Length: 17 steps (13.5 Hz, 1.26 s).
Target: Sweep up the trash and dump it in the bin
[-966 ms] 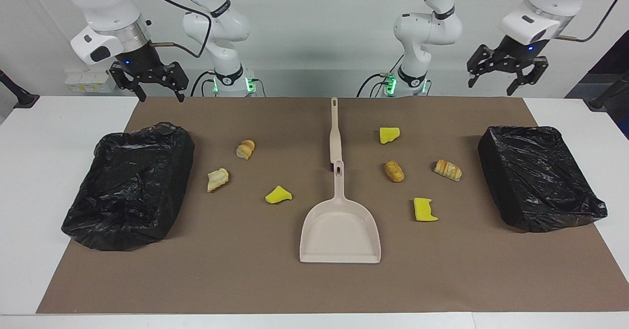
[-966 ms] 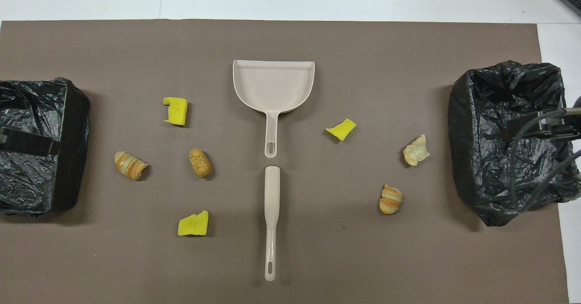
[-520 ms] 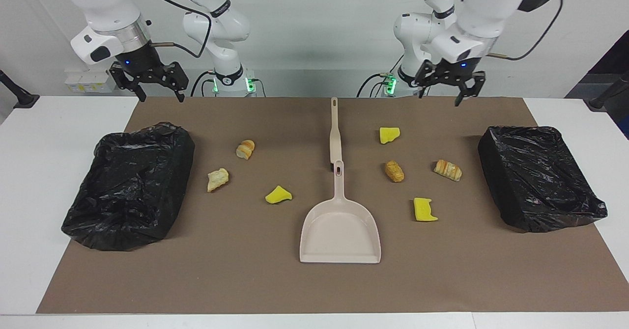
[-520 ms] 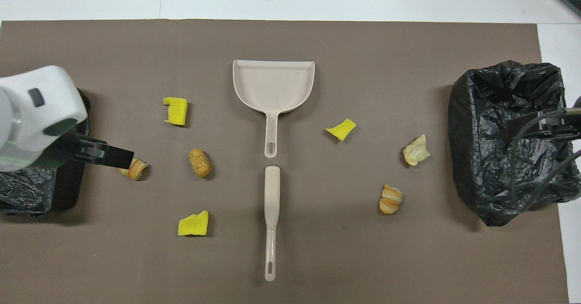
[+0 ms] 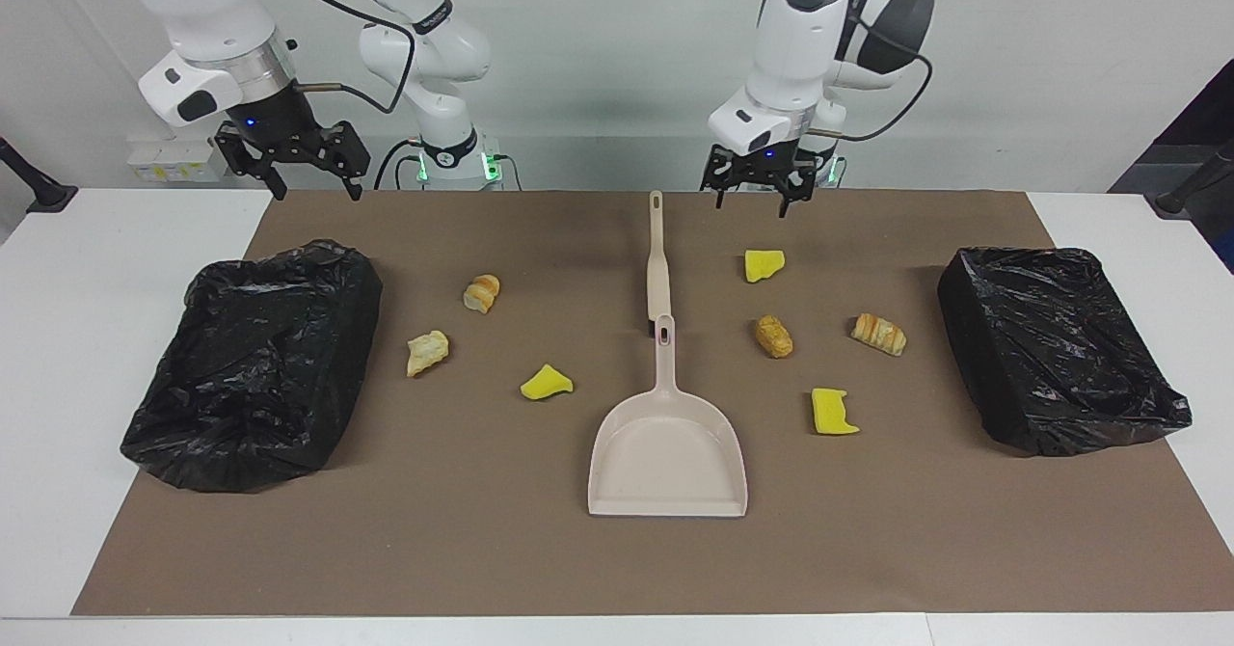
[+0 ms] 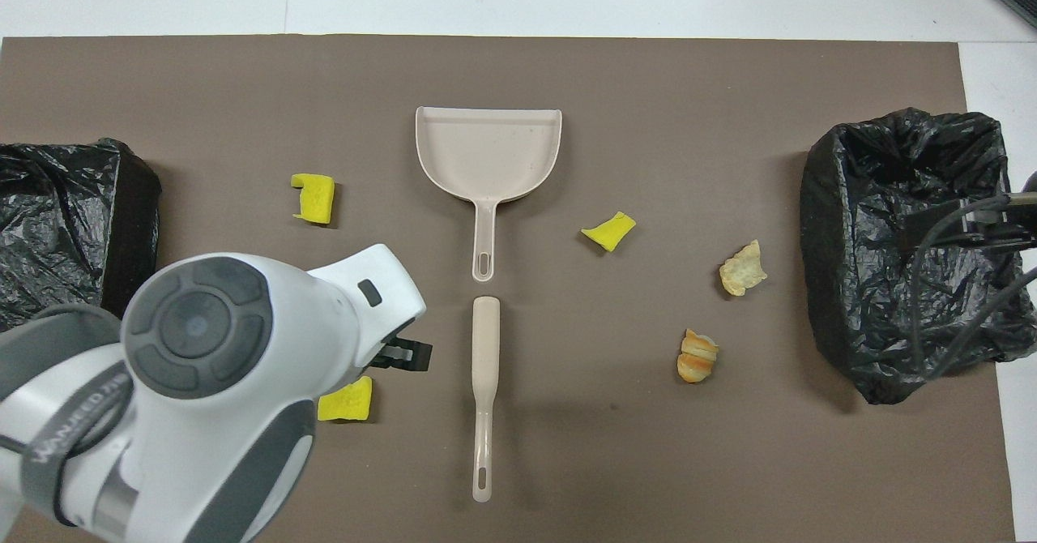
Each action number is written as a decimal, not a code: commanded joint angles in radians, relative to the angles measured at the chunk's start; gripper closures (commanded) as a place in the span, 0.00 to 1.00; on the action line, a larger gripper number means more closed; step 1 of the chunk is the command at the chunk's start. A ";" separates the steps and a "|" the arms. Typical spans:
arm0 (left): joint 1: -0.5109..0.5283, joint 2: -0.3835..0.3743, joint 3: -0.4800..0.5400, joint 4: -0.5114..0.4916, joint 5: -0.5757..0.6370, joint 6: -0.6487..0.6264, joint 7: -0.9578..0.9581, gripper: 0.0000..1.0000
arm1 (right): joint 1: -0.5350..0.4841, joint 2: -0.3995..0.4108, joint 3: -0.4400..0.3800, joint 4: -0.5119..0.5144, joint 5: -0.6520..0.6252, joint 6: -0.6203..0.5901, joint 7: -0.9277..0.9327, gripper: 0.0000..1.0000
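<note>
Left end effector swung in beside lengthwise-lying brush.

A flat brown paper mat covers the white table. At the mat's middle lie a beige plastic dustpan and a slim beige brush, the dustpan's handle end nearly touching the brush's head.

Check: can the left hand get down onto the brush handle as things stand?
Probably yes. The open left hand hangs above the mat just beside the brush, and nothing lies between them; the yellow sponge chunk sits clear.
</note>
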 commanded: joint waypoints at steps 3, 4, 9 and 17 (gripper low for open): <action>-0.150 0.001 0.013 -0.175 0.006 0.190 -0.165 0.00 | 0.032 0.035 0.013 -0.033 0.014 0.125 -0.092 0.00; -0.189 0.041 0.013 -0.183 0.008 0.227 -0.211 0.00 | 0.067 0.063 0.013 -0.034 0.013 0.163 -0.059 0.00; -0.300 0.063 0.013 -0.339 0.008 0.389 -0.256 0.00 | 0.196 0.201 0.013 -0.031 0.019 0.335 0.066 0.00; -0.340 0.077 0.012 -0.359 -0.015 0.402 -0.306 0.41 | 0.434 0.482 0.011 0.171 -0.001 0.470 0.445 0.00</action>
